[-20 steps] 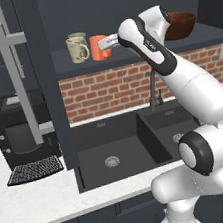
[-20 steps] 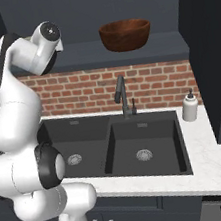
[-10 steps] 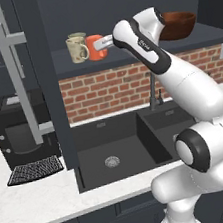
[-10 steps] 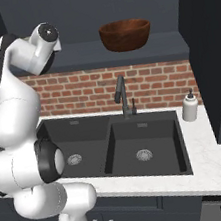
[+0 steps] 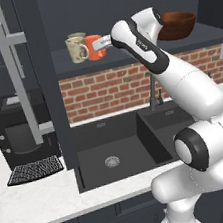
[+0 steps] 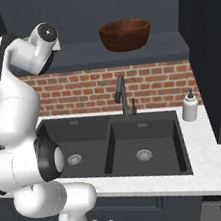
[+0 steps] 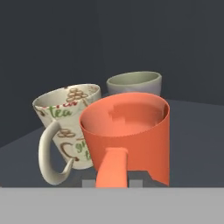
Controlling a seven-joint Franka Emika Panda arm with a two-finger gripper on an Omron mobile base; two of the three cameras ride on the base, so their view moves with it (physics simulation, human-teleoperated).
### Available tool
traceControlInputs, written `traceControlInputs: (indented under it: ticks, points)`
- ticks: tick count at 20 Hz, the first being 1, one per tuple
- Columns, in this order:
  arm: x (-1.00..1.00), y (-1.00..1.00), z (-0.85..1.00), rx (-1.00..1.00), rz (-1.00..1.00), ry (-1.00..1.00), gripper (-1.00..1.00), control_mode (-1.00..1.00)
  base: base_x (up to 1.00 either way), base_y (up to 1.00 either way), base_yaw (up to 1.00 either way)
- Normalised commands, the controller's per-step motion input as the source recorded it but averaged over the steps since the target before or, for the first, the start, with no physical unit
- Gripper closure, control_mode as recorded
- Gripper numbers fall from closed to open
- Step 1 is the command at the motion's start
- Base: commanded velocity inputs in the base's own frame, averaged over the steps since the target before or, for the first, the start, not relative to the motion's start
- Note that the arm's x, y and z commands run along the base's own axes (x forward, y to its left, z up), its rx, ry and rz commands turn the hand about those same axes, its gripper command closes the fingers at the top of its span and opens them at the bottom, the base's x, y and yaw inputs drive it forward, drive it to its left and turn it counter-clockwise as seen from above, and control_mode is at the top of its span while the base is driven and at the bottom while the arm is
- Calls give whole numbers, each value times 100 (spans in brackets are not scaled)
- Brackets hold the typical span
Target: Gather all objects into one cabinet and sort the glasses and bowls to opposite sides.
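Hand view shows orange mug (image 7: 131, 133) up close, cream mug (image 7: 70, 127) at its 9 o'clock, grey-green mug (image 7: 135, 83) at 12. Right base view has the bowl (image 6: 126, 34) on the cabinet shelf (image 6: 173, 47). Gripper (image 5: 104, 42) is nearly closed, pinching the orange mug's handle.

The cream mug (image 7: 72, 127) bears the word "tea" in green; other lettering unreadable.
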Motion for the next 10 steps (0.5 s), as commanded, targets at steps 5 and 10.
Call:
traceControlInputs:
  ticks: [5, 10]
  points:
    - [0, 0, 0, 0, 0, 0, 100, -100, 0, 0, 0]
    - [0, 0, 0, 0, 0, 0, -100, -100, 0, 0, 0]
